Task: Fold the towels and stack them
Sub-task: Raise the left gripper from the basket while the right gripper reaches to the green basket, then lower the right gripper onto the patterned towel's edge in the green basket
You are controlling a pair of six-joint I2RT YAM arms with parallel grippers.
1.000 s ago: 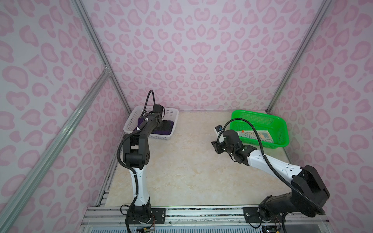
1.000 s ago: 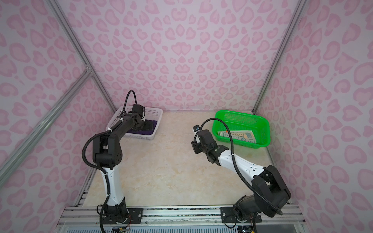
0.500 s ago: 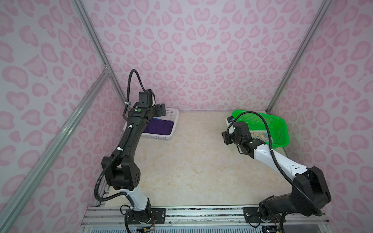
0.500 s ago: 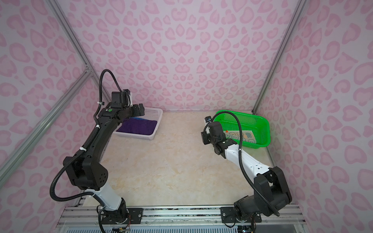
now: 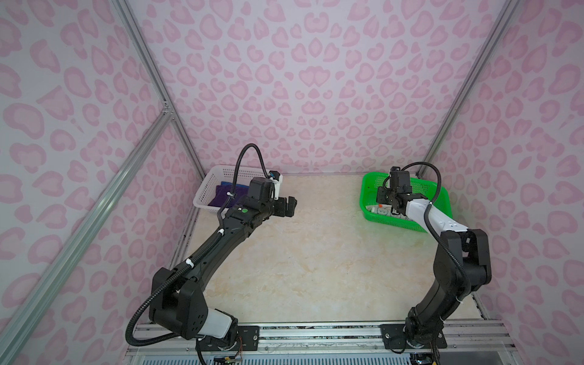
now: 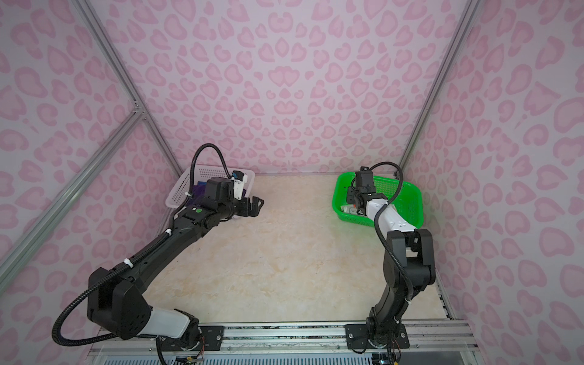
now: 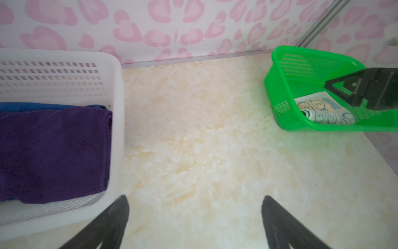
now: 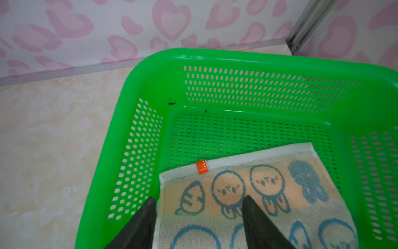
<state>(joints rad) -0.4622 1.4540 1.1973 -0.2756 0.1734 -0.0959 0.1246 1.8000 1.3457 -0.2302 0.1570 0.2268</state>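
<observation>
Inside green basket (image 8: 237,56), cream towel (image 8: 312,215), blue figures (image 8: 228,187), orange tag (image 8: 202,166); left tool (image 7: 195,197), right tool (image 8: 198,199) agape, empty.

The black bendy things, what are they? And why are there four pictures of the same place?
They are robot arms, a left arm and a right arm, fixed at the near edge of the table. Two pictures look down from above. The other two come from small cameras on each arm's wrist, so you see the pincer tips close up. In the white basket a folded purple towel lies on top of a blue towel. In the green basket lies a towel with cartoon figures. The right pincer hangs open well over that towel, above the basket. The left pincer is open and empty, above the table beside the white basket. Nothing is held right now.
</observation>
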